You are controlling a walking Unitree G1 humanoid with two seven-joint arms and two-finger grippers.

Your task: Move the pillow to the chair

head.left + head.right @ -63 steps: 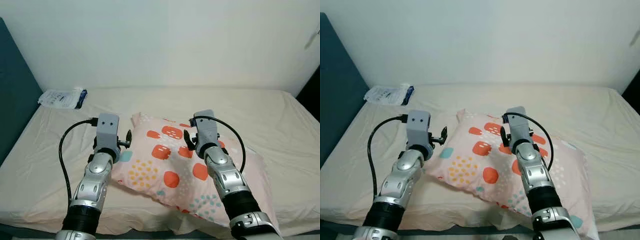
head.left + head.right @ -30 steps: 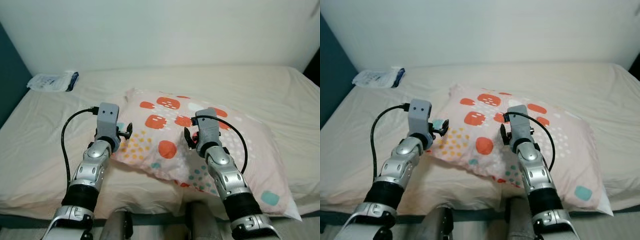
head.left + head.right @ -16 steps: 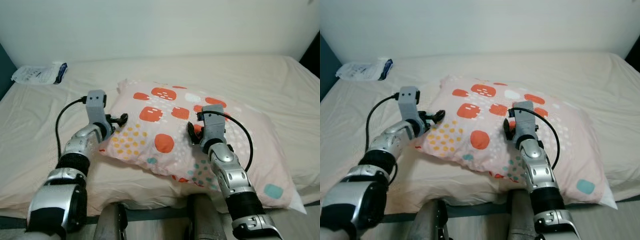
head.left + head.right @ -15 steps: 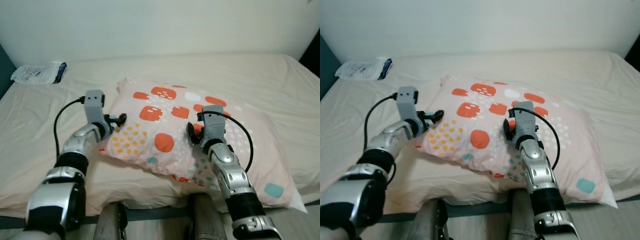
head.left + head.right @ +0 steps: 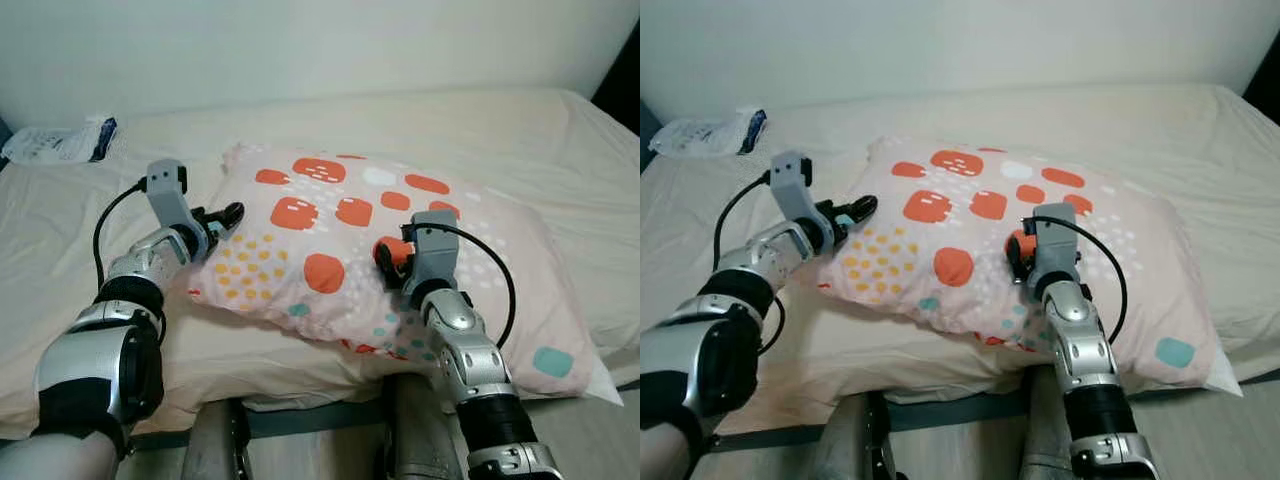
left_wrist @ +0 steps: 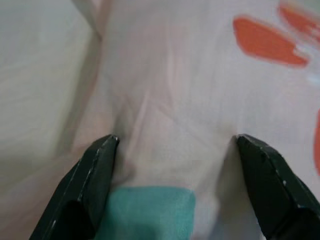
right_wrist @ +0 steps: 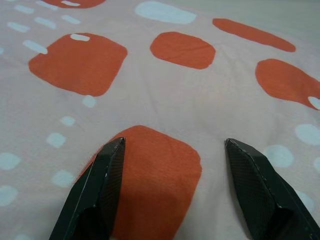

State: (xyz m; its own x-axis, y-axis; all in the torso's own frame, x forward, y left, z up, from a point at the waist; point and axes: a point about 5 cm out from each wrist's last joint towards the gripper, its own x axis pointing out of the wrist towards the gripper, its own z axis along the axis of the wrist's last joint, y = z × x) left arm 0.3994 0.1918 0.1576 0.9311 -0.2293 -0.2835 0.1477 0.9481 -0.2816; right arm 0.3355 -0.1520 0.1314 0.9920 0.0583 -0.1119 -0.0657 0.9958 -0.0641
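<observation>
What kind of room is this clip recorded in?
Most likely a bedroom. A wide bed with a cream sheet spans the view against a plain wall, and a patterned pillow lies on it. A plastic packet lies at the bed's far left corner.

I'm looking down on a bed [image 5: 300,125] covered with a cream sheet, wrinkled in places, running back to a pale wall. A pink pillow [image 5: 330,215] with orange patches and dotted clusters lies flat on the sheet near the front edge. Well apart from the pillow, toward the far left corner, a white plastic packet [image 5: 55,142] with a dark blue end rests on the sheet.
</observation>
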